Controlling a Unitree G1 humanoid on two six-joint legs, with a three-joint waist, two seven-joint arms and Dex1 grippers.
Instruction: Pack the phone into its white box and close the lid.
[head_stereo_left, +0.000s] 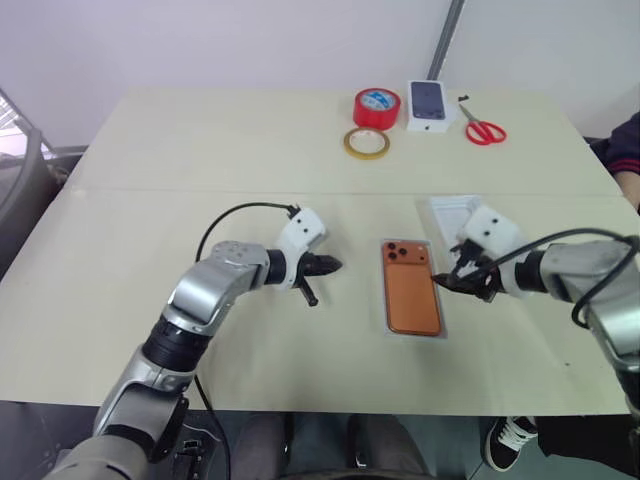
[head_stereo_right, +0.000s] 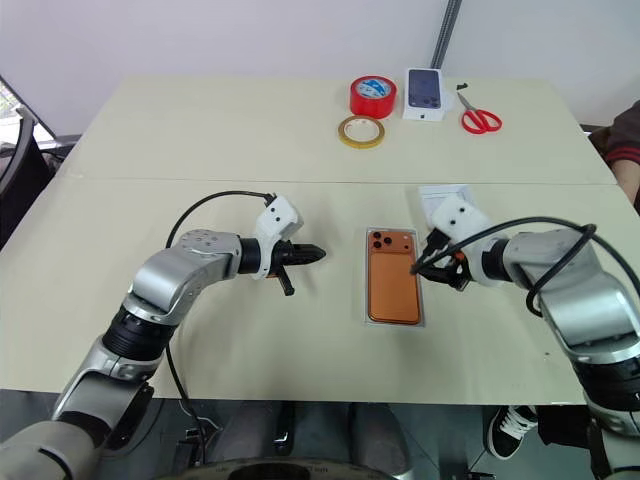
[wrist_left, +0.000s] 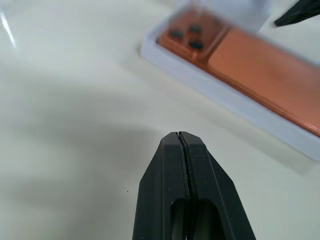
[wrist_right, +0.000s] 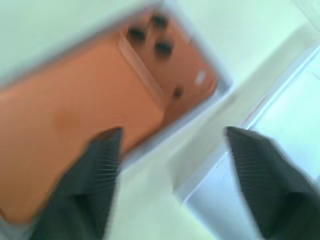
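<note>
The copper-orange phone (head_stereo_left: 411, 288) lies back up inside the white box (head_stereo_left: 415, 336), whose rim shows all round it, at the middle of the table. My left gripper (head_stereo_left: 335, 266) is shut and empty, a short way to the phone's left and pointing at it; the left wrist view has its closed tips (wrist_left: 178, 136) in front of the box (wrist_left: 225, 97). My right gripper (head_stereo_right: 428, 262) hangs open just over the box's right edge, holding nothing. The white lid (head_stereo_left: 452, 210) rests on the table behind the right gripper, partly hidden by it.
At the table's far side are a red tape roll (head_stereo_left: 377, 107), a tan tape ring (head_stereo_left: 367, 143), a small white carton printed with a dark phone (head_stereo_left: 431, 105) and red scissors (head_stereo_left: 484, 128). A person's sleeve (head_stereo_left: 625, 150) shows at the right edge.
</note>
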